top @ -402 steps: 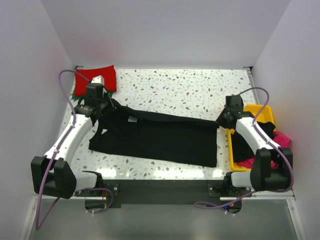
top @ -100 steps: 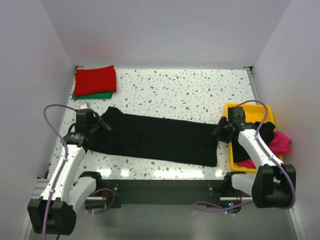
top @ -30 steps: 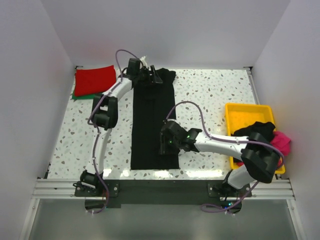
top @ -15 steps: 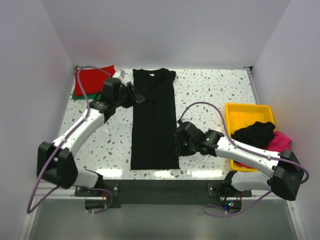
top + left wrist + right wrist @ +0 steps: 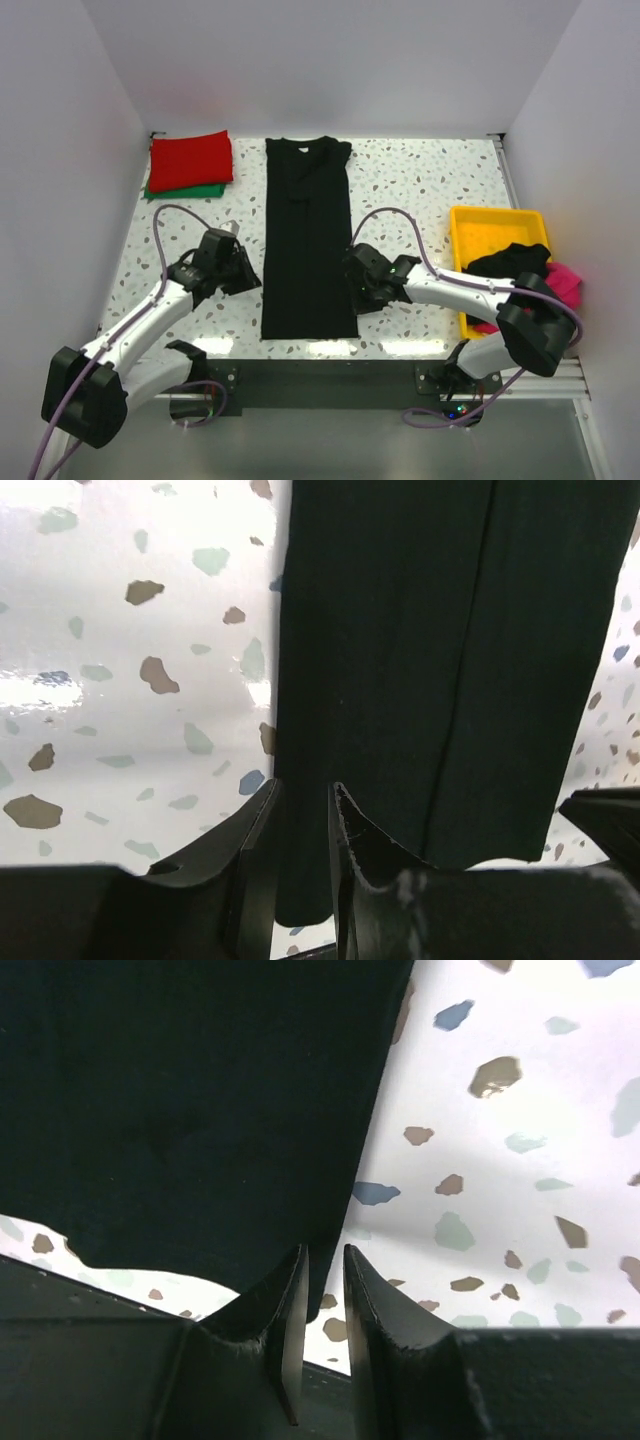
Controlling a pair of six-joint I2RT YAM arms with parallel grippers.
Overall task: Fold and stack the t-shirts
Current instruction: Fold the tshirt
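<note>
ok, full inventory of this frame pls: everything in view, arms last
black t-shirt: 1, black, folded into a long strip, mid-table, neck at the far end
red t-shirt: 1, red, folded, far left corner
green t-shirt: 1, green, under the red one, only an edge shows
yellow tray: 1, yellow, right side of the table
black cloth: 1, black, heaped in the tray
pink cloth: 1, pink, at the tray's right side, beside the black heap
table: 1, white, speckled
left gripper: 1, black, in the air just left of the strip's left edge, fingers close together, grip unclear
right gripper: 1, black, astride the strip's right edge, same
</note>
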